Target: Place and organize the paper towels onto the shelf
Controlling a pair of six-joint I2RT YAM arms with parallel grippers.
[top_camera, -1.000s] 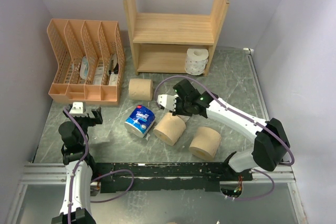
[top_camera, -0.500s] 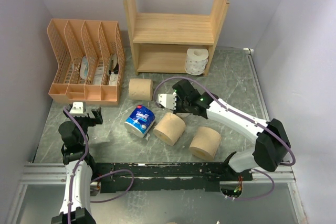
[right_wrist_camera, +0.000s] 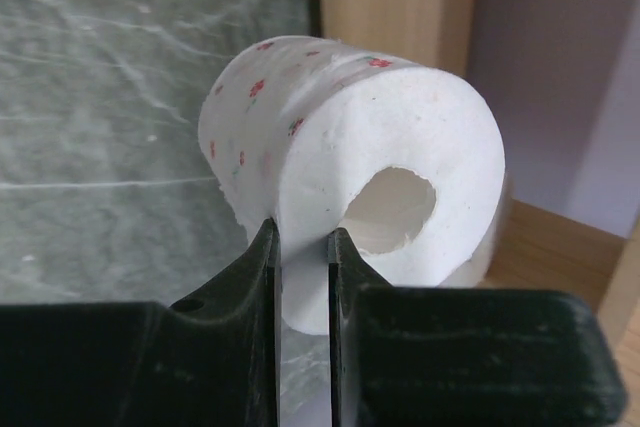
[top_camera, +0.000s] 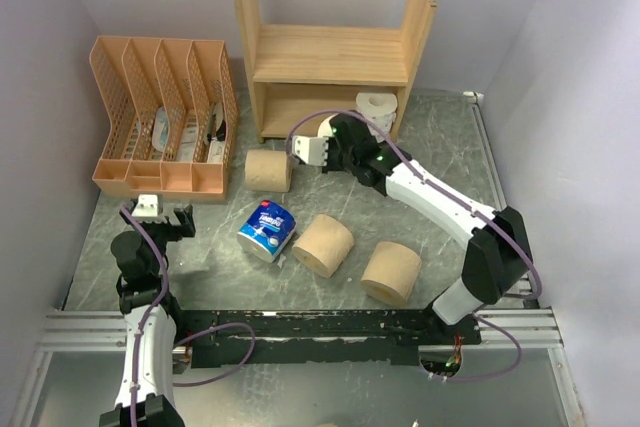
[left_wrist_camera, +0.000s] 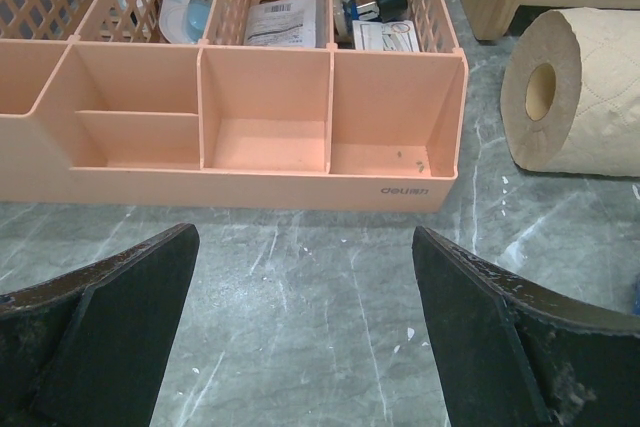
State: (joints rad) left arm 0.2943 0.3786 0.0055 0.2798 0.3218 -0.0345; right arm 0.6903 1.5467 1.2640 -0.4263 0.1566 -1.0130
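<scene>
Though the shelf (top_camera: 330,55) holds only one white roll (top_camera: 377,107) on its lower tier, a second is arriving. The right gripper (right_wrist_camera: 300,277), over the tan rolls (top_camera: 323,244) a second ago, now sits at that tier's mouth, clamped on a patterned roll (right_wrist_camera: 400,147) by its wall. Left gripper (left_wrist_camera: 305,277) idle, jaws wide.

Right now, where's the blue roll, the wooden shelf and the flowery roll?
blue roll (top_camera: 267,230), top view, on its printed wrapper.
wooden shelf (top_camera: 330,53), top view, on its upper board.
flowery roll (right_wrist_camera: 425,132), right wrist view, on its flat end.
</scene>
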